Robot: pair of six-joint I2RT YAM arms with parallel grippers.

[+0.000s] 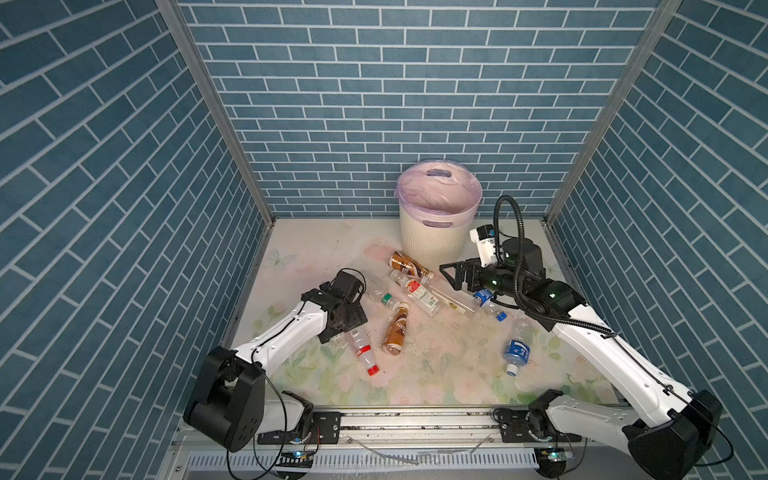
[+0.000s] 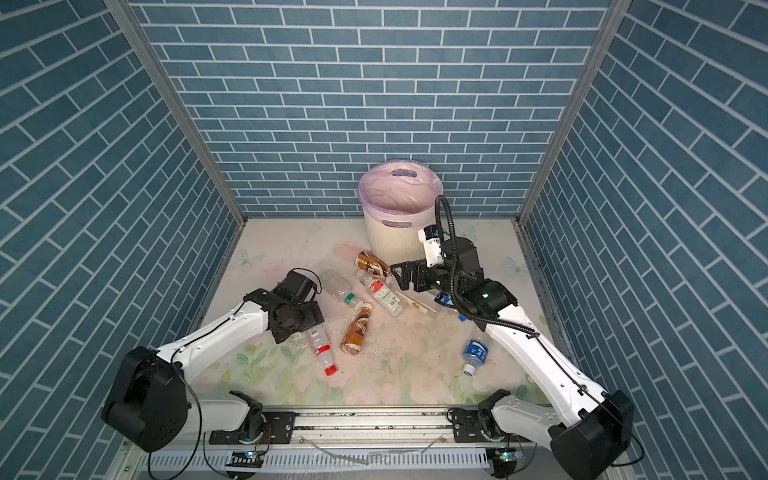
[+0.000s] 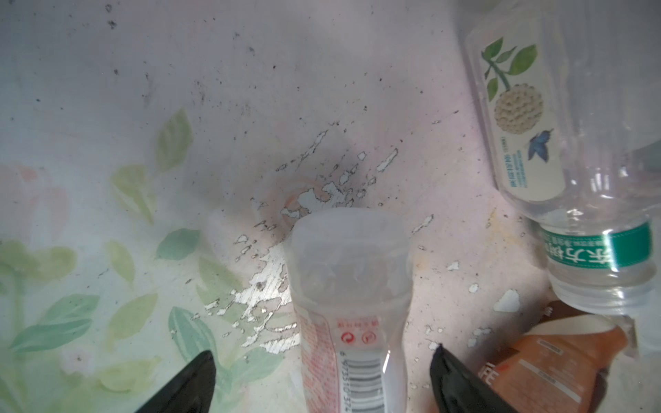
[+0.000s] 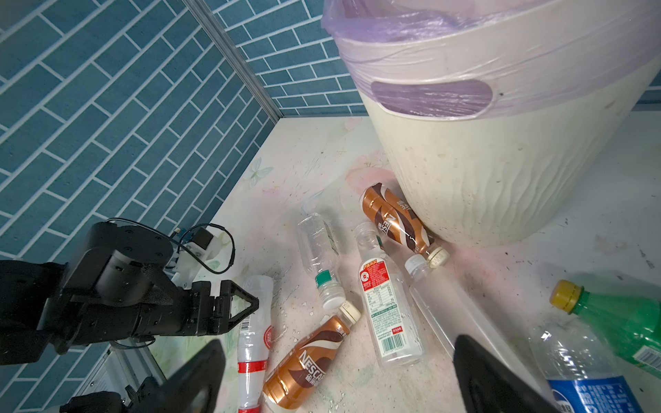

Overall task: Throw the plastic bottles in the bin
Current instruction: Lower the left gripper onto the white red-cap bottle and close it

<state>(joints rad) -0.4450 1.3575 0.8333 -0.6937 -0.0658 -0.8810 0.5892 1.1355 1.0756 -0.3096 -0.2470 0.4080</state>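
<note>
1. Currently the left gripper (image 3: pixel 322 350) stands spread. In the left wrist view one black fingertip sits on each side of the red-capped bottle (image 1: pixel 362 351), with a gap on both sides and neither tip touching it.
2. That clear bottle lies flat at about 8 o'clock on the flowered table (image 1: pixel 436 382), with its cap pointing toward 5 o'clock and its base under the gripper.
3. The right gripper (image 1: pixel 452 274) is spread wide and grips nothing. It hovers at about 1 o'clock, pointing toward 9 o'clock, above the scattered bottles.
4. The bin (image 1: pixel 432 243) stands upright at 12 o'clock by the back wall, with a lilac bag (image 1: pixel 415 189) folded over its rim. What lies inside cannot be made out.
5. A brown bottle (image 1: pixel 409 266) lies right at the bin's foot, at its 7 o'clock. The second brown bottle (image 1: pixel 395 332) lies just beside the red-capped one, at its 3 o'clock.
6. Near the centre lie the green-capped bottle (image 1: pixel 380 293) and the white-labelled bottle (image 1: pixel 420 293), side by side.
7. The blue-labelled bottle (image 1: pixel 516 352) lies at 4 o'clock, well apart from the rest. The blue-capped bottle (image 1: pixel 488 303) lies under the right arm. The green bottle (image 4: pixel 618 321) shows only in the right wrist view.
</note>
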